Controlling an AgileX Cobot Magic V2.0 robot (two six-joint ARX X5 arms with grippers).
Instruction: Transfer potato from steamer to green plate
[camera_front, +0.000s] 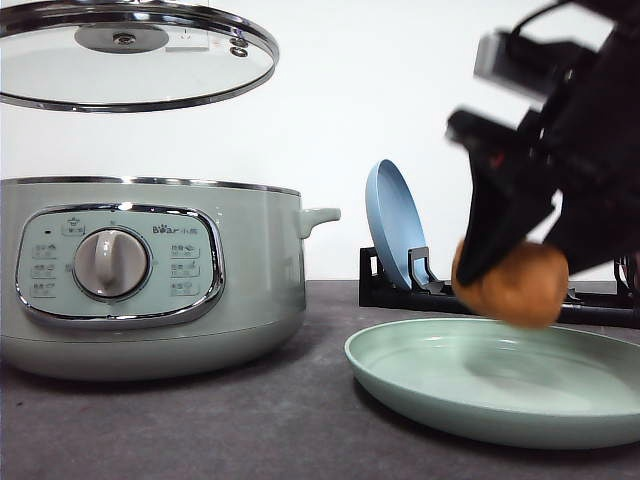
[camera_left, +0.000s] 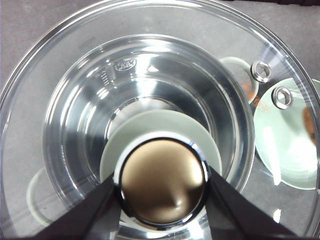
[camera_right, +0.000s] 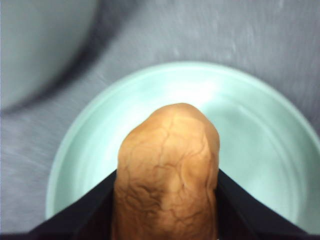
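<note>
The orange-brown potato (camera_front: 520, 288) hangs just above the pale green plate (camera_front: 440, 385) at the right, with my right gripper (camera_front: 508, 272) shut on it. In the right wrist view the potato (camera_right: 167, 165) sits between the dark fingers (camera_right: 87, 215), over the middle of the green plate (camera_right: 255, 125). The sage-green steamer (camera_front: 250, 270) stands at the left with its top open. Its glass lid (camera_front: 130, 70) is held in the air above it. My left gripper (camera_left: 162, 202) is shut on the lid's shiny knob (camera_left: 162, 180), and the steamer's metal inside shows through the glass lid (camera_left: 65, 80).
A blue plate (camera_front: 392, 225) stands upright in a black rack (camera_front: 600, 305) behind the green plate. The steamer's side handle (camera_front: 318, 217) points toward the rack. Dark grey tabletop (camera_front: 290, 420) lies between steamer and green plate.
</note>
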